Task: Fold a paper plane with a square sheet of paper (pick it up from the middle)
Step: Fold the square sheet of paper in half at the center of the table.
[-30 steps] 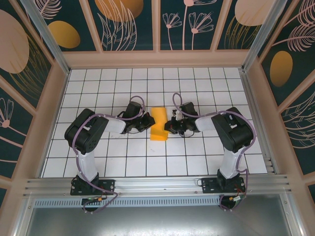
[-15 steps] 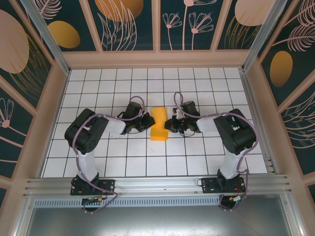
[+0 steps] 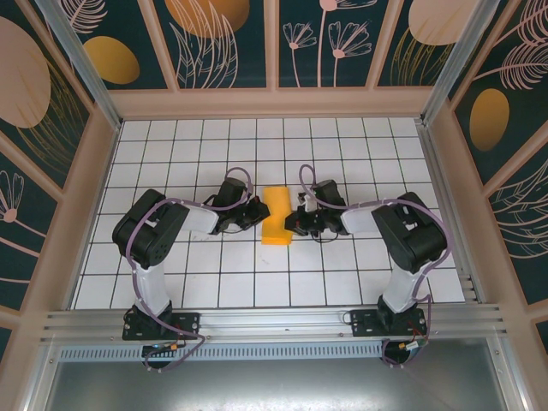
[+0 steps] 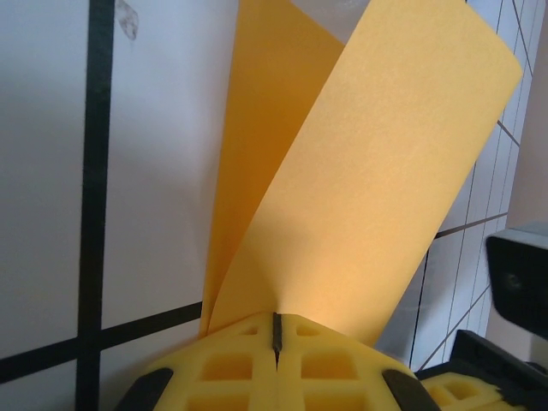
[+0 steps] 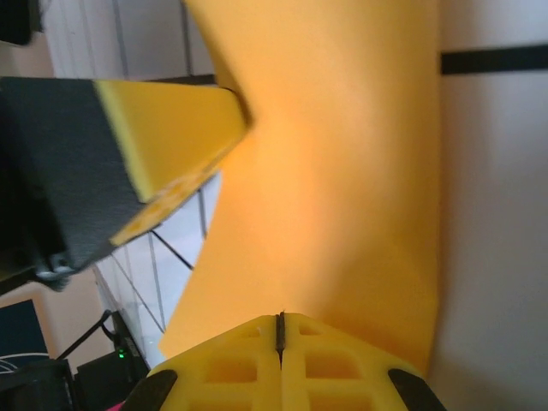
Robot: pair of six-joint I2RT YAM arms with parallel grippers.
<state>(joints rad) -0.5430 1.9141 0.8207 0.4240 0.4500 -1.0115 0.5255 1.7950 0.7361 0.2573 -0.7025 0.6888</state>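
Note:
The square sheet of paper (image 3: 276,215) is orange-yellow and bent into a narrow doubled strip at the table's middle, between the two arms. My left gripper (image 3: 260,214) meets it from the left and my right gripper (image 3: 294,222) from the right. In the left wrist view the yellow jaws (image 4: 276,330) are shut, with the paper (image 4: 368,171) rising out of their seam in two leaves. In the right wrist view the jaws (image 5: 280,330) are also shut at the paper's (image 5: 342,171) edge. A yellow fingertip (image 5: 171,128) of the left gripper presses the far side.
The white gridded table (image 3: 214,282) stretches a few tiles out on every side of the paper. Patterned dark wall panels (image 3: 231,43) close in the back and sides. An aluminium rail (image 3: 274,321) runs along the near edge by the arm bases.
The right wrist has shifted slightly near the paper's right side. The paper and the left arm look unmoved.

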